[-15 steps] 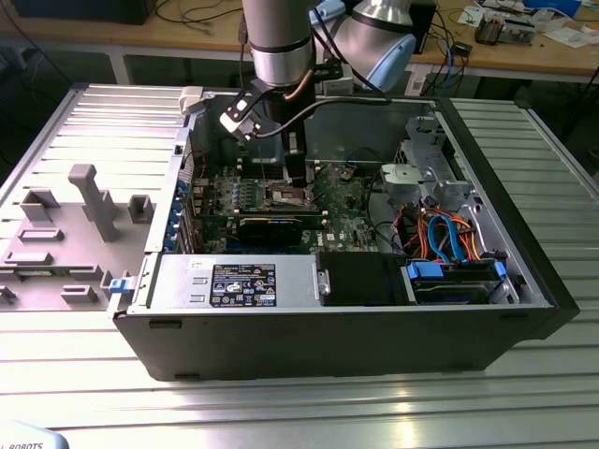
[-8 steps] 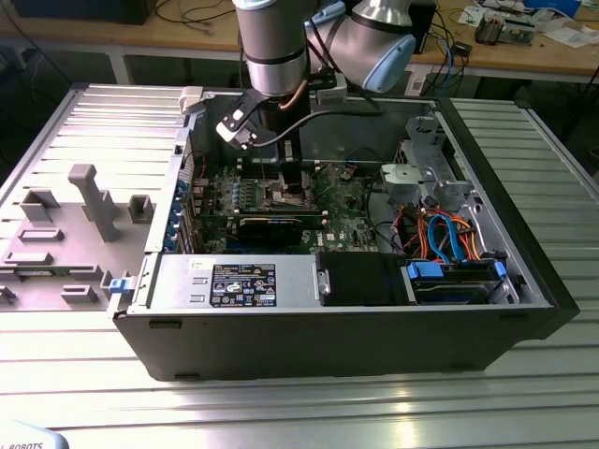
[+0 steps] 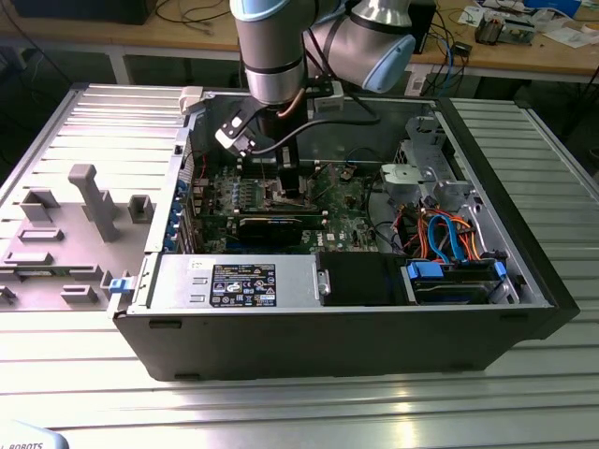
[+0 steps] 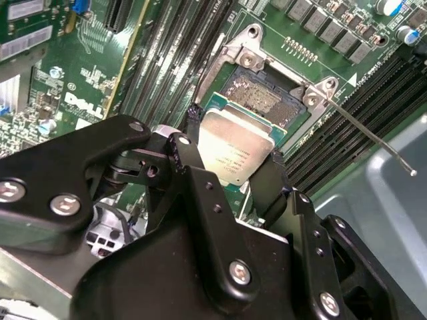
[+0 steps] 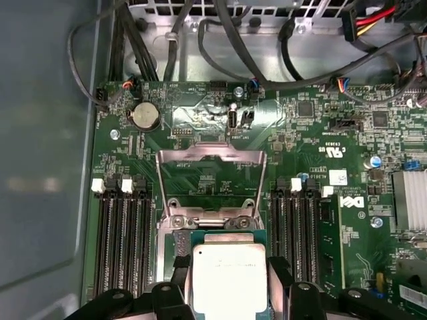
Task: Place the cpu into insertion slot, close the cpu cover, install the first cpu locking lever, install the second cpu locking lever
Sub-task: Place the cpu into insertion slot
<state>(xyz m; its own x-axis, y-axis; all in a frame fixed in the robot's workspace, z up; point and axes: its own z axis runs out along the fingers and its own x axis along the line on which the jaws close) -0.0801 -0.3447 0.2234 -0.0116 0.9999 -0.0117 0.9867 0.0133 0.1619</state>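
Observation:
My gripper (image 3: 289, 190) reaches down into the open computer case over the green motherboard (image 3: 346, 224). It is shut on the cpu (image 4: 235, 152), a small square chip with a silver-grey top, held by two opposite edges between the black fingers (image 4: 189, 157). The cpu (image 5: 227, 275) hangs just above and partly over the insertion slot (image 4: 259, 97), whose dark centre is exposed. The cpu cover (image 5: 210, 157) stands tilted open at the slot's far side. A thin locking lever (image 4: 373, 139) sticks up and away from the socket.
Long black memory slots (image 5: 121, 240) flank the socket on both sides (image 5: 295, 233). A black graphics card (image 3: 270, 227), a power supply (image 3: 234, 283), drive bays with cables (image 3: 449, 238) and the case walls crowd the board. Grey fixtures (image 3: 84, 210) lie at the exterior view's left.

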